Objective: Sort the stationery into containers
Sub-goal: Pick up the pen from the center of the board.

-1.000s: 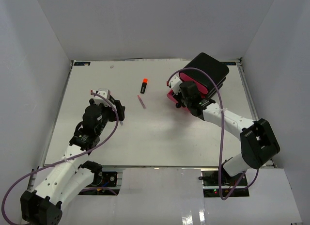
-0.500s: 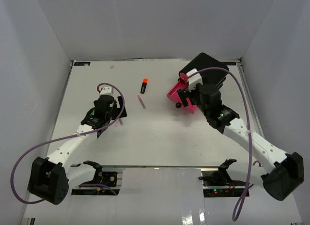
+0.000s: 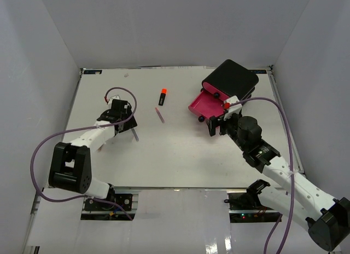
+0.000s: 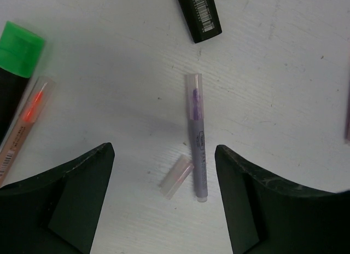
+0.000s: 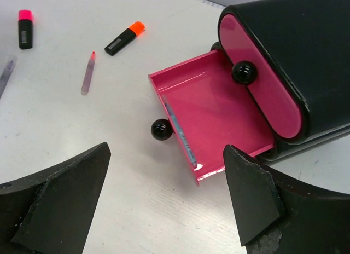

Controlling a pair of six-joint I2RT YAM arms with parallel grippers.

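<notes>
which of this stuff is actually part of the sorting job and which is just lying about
Part of the job: purple pen, orange pen, pink pen, green-capped highlighter, orange-capped highlighter, pink-capped highlighter, blue pen in the open drawer, black drawer box.

Not part of it: purple cable on the right arm; loose clear cap, perhaps a pen's.
</notes>
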